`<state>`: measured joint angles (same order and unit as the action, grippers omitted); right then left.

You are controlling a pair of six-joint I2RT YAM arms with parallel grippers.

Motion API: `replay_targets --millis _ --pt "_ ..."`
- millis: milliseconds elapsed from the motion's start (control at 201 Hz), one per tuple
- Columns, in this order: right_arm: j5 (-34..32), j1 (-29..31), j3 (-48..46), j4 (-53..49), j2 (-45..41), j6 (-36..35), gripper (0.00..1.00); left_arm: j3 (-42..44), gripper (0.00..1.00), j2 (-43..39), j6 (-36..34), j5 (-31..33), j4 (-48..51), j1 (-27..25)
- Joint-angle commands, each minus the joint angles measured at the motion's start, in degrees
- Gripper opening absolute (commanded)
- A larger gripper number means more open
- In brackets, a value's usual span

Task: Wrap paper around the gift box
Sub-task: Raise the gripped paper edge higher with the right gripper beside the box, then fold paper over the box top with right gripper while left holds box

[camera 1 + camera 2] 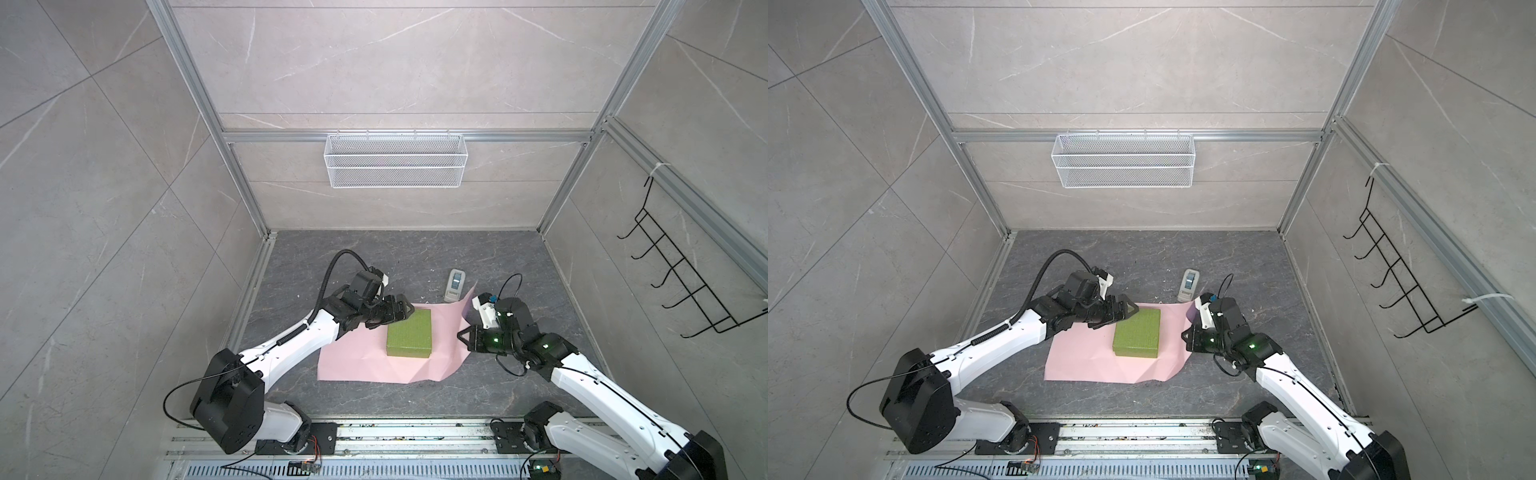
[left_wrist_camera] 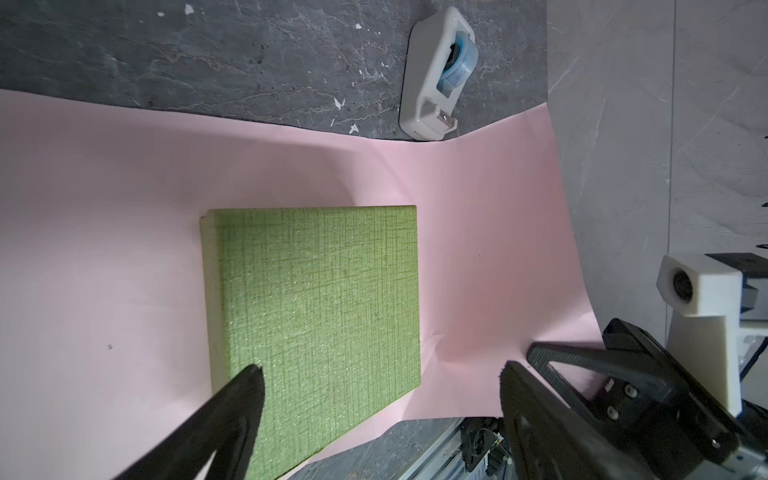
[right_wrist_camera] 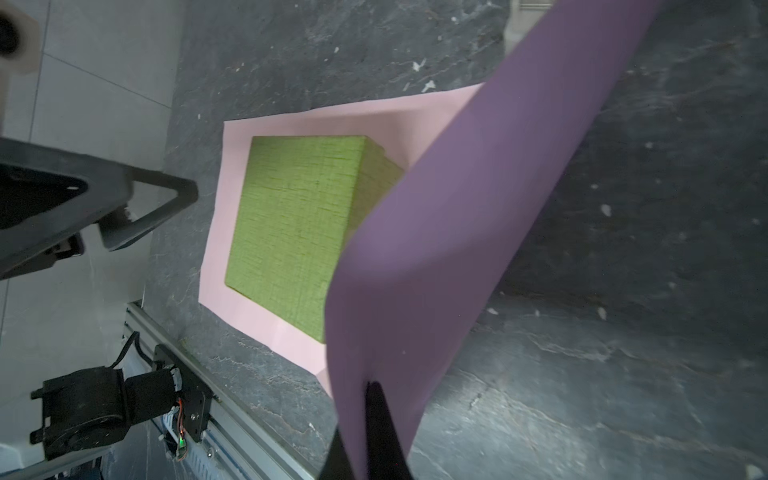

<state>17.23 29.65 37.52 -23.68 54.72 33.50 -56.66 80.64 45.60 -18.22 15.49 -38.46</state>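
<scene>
Gift box (image 1: pixel 409 333) sits on the paper (image 1: pixel 357 365), pink face up, top fully visible in both top views. L gripper (image 1: pixel 407 312) is over box's far-left corner, jaws wide apart, nothing between them; touching box or not, can't tell. R gripper (image 1: pixel 463 337) is right of box, jaws pinched together on paper's edge, flap lifted w/ lilac underside showing. In R wrist view the flap hides part of box's side and part of one finger (image 3: pixel 380 428). Tape dispenser (image 1: pixel 454 285) lies beyond box, nearly cut off in that view. L arm covers paper's corner left of box.
</scene>
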Motion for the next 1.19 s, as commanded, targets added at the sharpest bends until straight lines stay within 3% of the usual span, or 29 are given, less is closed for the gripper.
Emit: replay_targets --millis 0,309,548,821,1190 --pt "-3.4 3.5 2.3 2.4 1.7 2.8 0.0 -3.3 0.89 1.8 3.9 -4.9 -3.5 -0.8" --pt "-12.1 14.3 6.1 2.7 6.8 6.1 0.0 -7.3 0.86 7.6 10.5 -8.0 -8.5 -3.7" --pt "-16.9 20.2 7.1 4.6 10.7 8.3 0.0 -10.9 0.77 12.2 12.1 -8.8 -7.1 -3.7" --pt "-19.6 24.3 8.1 6.6 15.0 9.7 0.0 -13.5 0.53 14.4 8.0 -4.5 0.3 -3.7" --pt "-20.9 25.6 8.1 8.0 16.9 10.8 0.01 -13.9 0.21 15.6 4.3 -3.4 2.3 -3.6"
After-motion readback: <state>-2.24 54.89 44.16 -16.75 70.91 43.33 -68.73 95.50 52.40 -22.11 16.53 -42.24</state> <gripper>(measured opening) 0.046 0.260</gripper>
